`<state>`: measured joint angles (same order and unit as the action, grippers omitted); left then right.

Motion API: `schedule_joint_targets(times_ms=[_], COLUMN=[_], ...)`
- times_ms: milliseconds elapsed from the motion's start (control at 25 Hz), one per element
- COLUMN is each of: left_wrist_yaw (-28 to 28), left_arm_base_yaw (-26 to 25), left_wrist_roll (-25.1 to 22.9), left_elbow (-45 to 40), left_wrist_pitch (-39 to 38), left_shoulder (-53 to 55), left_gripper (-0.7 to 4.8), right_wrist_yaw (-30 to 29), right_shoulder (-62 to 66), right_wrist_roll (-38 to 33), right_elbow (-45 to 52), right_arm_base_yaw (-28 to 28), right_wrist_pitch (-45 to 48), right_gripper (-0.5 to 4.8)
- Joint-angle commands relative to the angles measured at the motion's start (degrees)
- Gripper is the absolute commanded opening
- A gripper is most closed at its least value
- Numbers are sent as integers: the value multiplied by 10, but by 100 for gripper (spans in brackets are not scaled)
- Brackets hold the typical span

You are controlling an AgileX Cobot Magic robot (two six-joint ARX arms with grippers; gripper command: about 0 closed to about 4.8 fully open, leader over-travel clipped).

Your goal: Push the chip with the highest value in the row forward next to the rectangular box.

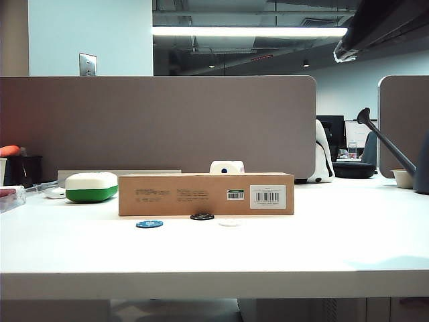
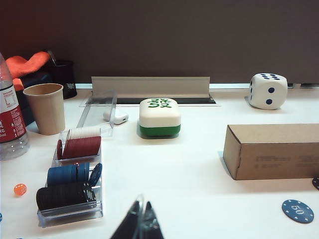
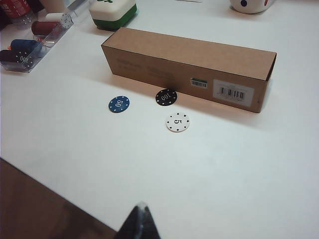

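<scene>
The black chip, marked 100 with pale edge marks, was seen lying flat just beside the front face of the long brown cardboard box, ahead of its row. The blue 50 chip and white 5 chip were set farther back.

The left gripper and right gripper were seen raised above the counter, fingers pressed together.

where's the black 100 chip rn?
The black chip lies at the foot of the rectangular box, ahead of the blue chip and white chip; in the exterior view it sits mid-table between them.
</scene>
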<state>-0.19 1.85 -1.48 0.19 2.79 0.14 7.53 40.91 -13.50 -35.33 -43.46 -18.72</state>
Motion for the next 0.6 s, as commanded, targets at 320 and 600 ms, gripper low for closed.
schedule_joint_targets(times_ms=[320, 600], left_wrist_yaw=[0, 0], left_arm_base_yaw=[-1, -1], left_wrist_roll=[0, 0], left_elbow=[2, 2], left_wrist_pitch=[7, 7], left_shoulder=[0, 0], left_gripper=[-5, -5], right_wrist_yaw=[1, 1], right_shoulder=[-1, -63], right_wrist_roll=[0, 10], right_elbow=[-2, -2], right_arm_base_yaw=[0, 12], right_wrist_pitch=[9, 6], right_gripper=[-9, -9])
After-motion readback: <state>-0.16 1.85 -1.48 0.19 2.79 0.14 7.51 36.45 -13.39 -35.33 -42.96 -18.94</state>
